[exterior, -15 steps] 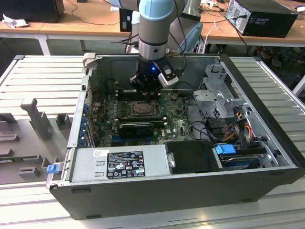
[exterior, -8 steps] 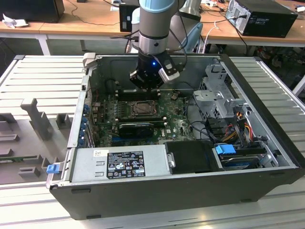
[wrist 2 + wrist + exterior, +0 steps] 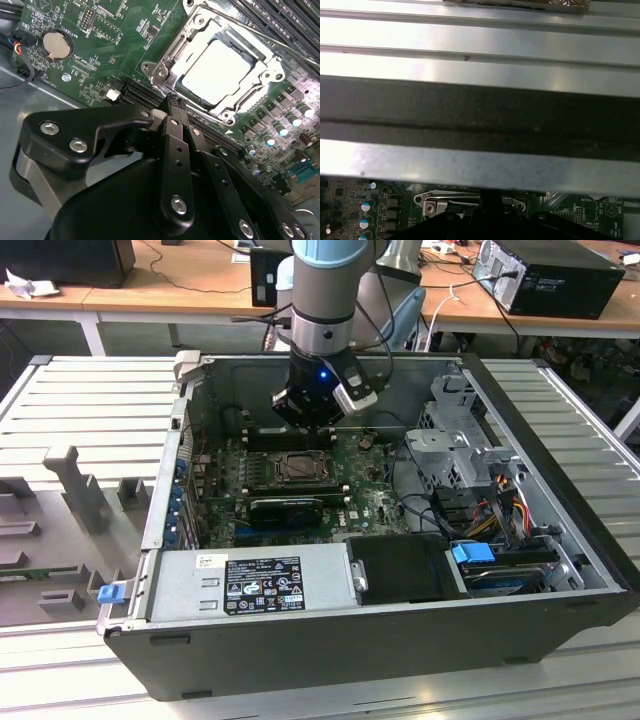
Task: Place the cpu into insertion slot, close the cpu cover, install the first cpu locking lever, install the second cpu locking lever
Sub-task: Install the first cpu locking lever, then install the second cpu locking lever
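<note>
The cpu (image 3: pixel 220 70), a pale silver square, lies flat in the insertion slot (image 3: pixel 298 468) on the green board. The cpu cover (image 3: pixel 167 55), a silver frame, lies down around it with the chip showing through its window. A thin metal lever rod (image 3: pixel 270 37) runs along the front side of the socket. My gripper (image 3: pixel 173 102) hangs just above the socket's back edge, its black fingers (image 3: pixel 175 130) pressed together with nothing between them. In the exterior view the gripper (image 3: pixel 318 420) sits over the back edge of the socket. The first wrist view catches the socket rim (image 3: pixel 450 205) below the case wall.
The open computer case (image 3: pixel 520 410) rests on a ribbed metal table. A long black card (image 3: pixel 285 508) lies in front of the socket, a power supply (image 3: pixel 250 585) at the near side, a drive cage (image 3: pixel 460 440) on the exterior view's right. Memory slots (image 3: pixel 280 15) and a coin battery (image 3: pixel 56 45) flank the socket.
</note>
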Available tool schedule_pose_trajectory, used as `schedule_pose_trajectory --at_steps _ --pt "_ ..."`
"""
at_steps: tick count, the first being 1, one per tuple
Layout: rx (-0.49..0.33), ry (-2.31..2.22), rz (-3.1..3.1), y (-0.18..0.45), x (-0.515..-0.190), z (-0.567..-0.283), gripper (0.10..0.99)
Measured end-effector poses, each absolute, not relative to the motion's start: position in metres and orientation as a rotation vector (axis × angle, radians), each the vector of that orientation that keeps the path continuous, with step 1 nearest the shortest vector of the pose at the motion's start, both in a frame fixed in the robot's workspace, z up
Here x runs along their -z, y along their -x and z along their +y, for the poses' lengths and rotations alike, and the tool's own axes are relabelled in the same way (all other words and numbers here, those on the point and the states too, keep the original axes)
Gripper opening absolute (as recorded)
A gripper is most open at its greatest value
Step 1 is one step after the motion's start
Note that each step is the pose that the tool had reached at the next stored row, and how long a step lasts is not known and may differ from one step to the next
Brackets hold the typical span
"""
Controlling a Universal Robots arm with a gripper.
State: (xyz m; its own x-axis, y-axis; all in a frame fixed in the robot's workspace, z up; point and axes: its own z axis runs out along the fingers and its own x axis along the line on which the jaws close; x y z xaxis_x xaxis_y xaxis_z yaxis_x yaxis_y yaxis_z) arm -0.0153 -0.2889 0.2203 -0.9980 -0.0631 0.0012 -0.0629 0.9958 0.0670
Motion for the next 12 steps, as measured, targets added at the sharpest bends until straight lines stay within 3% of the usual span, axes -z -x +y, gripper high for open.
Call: schedule_pose_trajectory --at_steps 12 --pt "0.105 -0.099 -3.135 0.0152 -0.2203 -0.2960 0.106"
